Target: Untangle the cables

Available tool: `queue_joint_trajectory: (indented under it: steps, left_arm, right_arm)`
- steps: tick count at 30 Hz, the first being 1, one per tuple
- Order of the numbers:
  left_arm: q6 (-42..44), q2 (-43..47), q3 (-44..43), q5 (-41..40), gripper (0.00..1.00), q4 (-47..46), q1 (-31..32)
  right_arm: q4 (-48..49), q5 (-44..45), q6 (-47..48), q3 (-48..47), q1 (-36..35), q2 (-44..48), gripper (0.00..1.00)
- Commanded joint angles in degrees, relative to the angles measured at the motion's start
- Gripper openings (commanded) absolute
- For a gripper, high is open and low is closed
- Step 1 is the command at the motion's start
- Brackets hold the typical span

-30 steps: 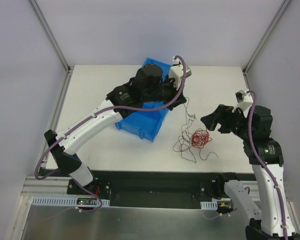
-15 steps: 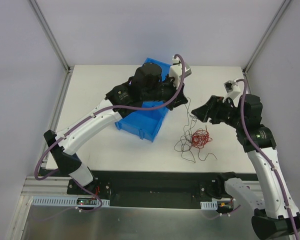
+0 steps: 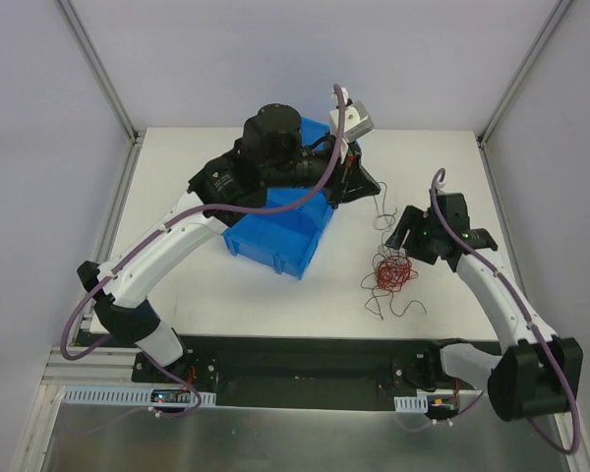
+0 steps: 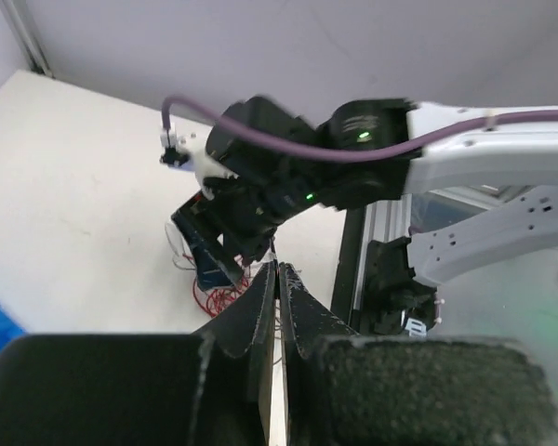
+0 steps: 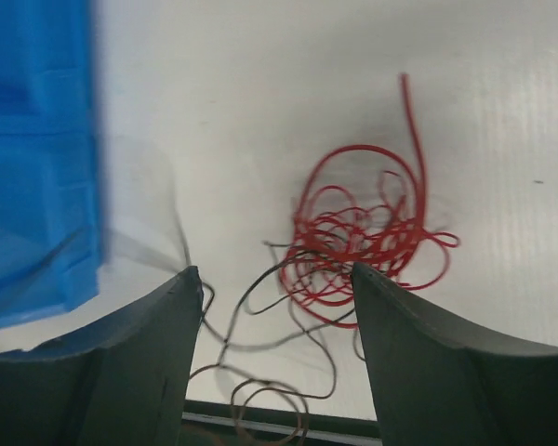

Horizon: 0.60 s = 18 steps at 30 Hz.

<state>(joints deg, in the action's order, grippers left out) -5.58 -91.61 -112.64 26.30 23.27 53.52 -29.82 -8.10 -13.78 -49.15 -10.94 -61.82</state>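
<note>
red/blk cables [image 5: 355, 243], blue bin [image 5: 37, 139] left

Centre left: blue bin [image 3: 275, 236] squarely in the way, left arm [image 3: 177, 236] slung across it.
Centre right: cables [image 3: 391, 271] heaped, black strands trailing to the near edge.
Between arms: thin strand strung up to left end effector [image 3: 366, 185].
Right end effector [image 3: 405, 234]: above the heap, fingers wide apart.
Far right corner: bare worktop [image 3: 442, 162], open run.

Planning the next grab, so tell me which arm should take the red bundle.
Right. The right end effector is open directly over the red bundle, while the left end effector is shut on a black strand.
</note>
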Motion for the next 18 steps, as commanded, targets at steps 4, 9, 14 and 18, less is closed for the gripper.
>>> queue_joint_trajectory:
  steps: [4, 9, 14, 18]
  left_arm:
    - [-0.39, 2.32, -12.76, 2.0, 0.0, 1.07, -0.43]
    - [0.22, 0.38, -21.91, -0.9, 0.0, 3.8, -0.52]
    - [1.36, 0.21, -25.08, -5.47, 0.0, 3.63, -0.52]
    - [2.16, -0.05, -25.35, -7.67, 0.0, 3.01, -0.61]
  right_arm:
    - [-4.88, 10.64, 2.35, 1.5, 6.36, -10.14, 0.69]
    - [-7.17, 15.3, 5.87, 5.46, 8.56, -12.71, 0.72]
    - [-9.98, 20.92, 9.29, 4.07, 10.59, -9.9, 0.74]
    - [-19.98, 19.98, 12.81, -5.58, 10.68, -9.2, 0.75]
